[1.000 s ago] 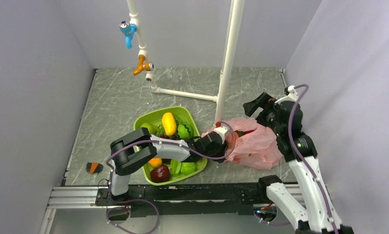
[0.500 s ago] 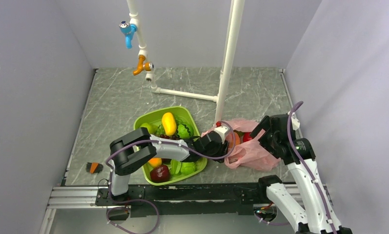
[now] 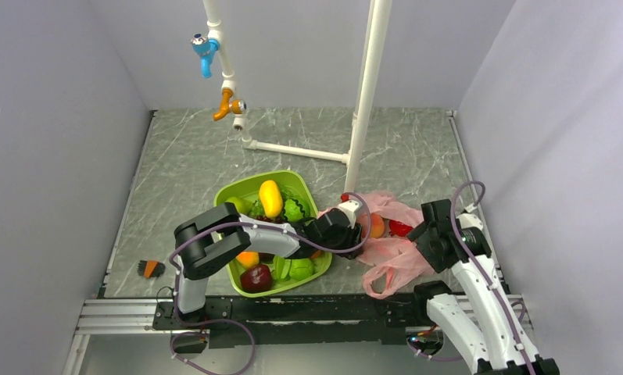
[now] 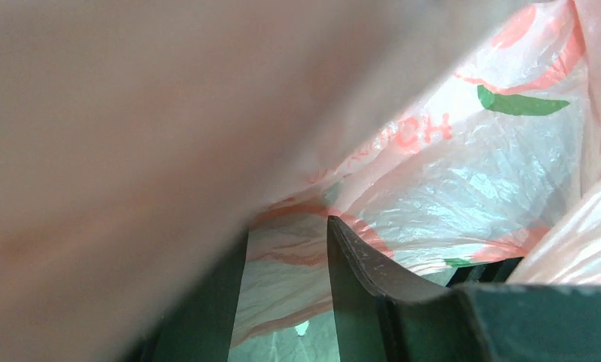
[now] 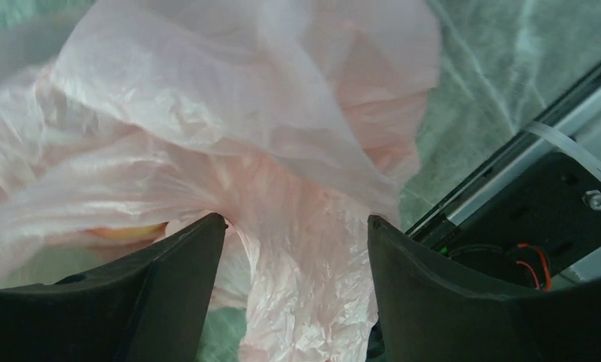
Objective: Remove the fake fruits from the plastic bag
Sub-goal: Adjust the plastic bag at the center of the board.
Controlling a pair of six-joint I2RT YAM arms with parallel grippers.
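Note:
The pink plastic bag (image 3: 394, 254) lies crumpled right of the tray, with a loop handle trailing toward the front rail. A pink-orange peach (image 3: 377, 226) and a red apple (image 3: 399, 228) show at its mouth. My left gripper (image 3: 360, 231) reaches into that mouth. In the left wrist view its jaws (image 4: 286, 226) stand apart, with printed bag film (image 4: 493, 166) behind them and a blurred pink fold over the left finger. My right gripper (image 3: 419, 241) is at the bag's right side. Its jaws (image 5: 295, 220) are open with a twisted strip of bag (image 5: 229, 113) hanging between them.
A green tray (image 3: 308, 195) left of the bag holds a yellow mango (image 3: 270, 198), a maroon apple (image 3: 256, 277) and other fruit. A white pipe post (image 3: 363, 101) stands just behind the bag. A small brush (image 3: 149, 269) lies at the front left. The black rail (image 5: 523, 196) is close by.
My right arm swung from the back right down to the bag's near right side, and its jaws have narrowed slightly. The bag flattened and a handle loop spread forward. The left arm barely moved.

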